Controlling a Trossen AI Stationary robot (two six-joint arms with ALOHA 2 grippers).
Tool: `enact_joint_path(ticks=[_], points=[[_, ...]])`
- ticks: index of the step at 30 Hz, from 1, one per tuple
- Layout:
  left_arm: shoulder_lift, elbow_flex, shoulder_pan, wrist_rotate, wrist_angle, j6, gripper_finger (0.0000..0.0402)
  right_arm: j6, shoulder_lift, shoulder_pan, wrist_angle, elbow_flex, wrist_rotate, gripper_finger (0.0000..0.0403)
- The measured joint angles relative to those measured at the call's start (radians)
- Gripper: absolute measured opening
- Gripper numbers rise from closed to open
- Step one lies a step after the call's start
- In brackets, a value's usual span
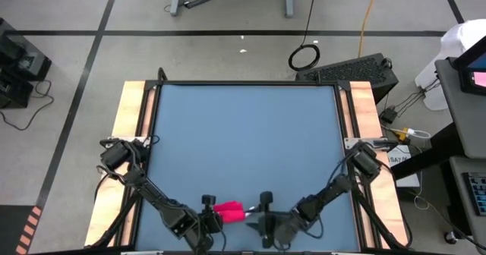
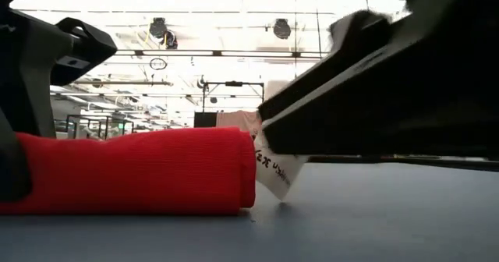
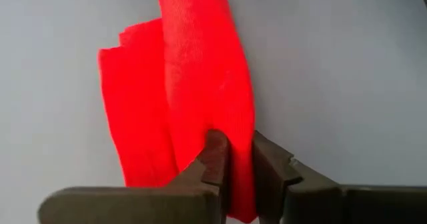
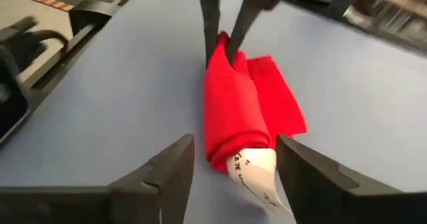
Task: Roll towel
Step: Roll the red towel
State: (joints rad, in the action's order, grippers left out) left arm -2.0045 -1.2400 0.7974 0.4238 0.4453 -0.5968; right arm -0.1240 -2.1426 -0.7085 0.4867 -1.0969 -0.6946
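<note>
One rolled towel [image 4: 230, 114] lies at the surface's [image 1: 243, 133] six o'clock edge; left pincer [image 3: 237, 161] clamps it, right pincer [image 4: 233, 171] stands apart.

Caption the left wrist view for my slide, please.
Left gripper shut on one end of the red towel, pinching the rolled fold against the blue-grey table.

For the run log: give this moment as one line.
towel: rolled, on table | left gripper: shut on towel end | right gripper: open at tag end
</note>
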Motion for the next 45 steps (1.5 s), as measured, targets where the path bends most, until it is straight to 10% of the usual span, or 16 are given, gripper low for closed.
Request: enact_joint_path(ticks=[8, 32, 45], points=[[0.021, 0.003, -0.032, -0.062, 0.014, -0.014, 0.0040, 0.089, -0.029, -0.033, 0.073, -0.004, -0.082, 0.0202], [0.055, 0.006, -0.050, -0.069, 0.081, -0.052, 0.0039, 0.289, -0.102, 0.112, 0.261, -0.007, 0.100, 0.0201], [0.056, 0.005, -0.051, -0.065, 0.090, -0.051, 0.0039, 0.050, -0.102, 0.212, 0.161, -0.007, 0.344, 0.0182]])
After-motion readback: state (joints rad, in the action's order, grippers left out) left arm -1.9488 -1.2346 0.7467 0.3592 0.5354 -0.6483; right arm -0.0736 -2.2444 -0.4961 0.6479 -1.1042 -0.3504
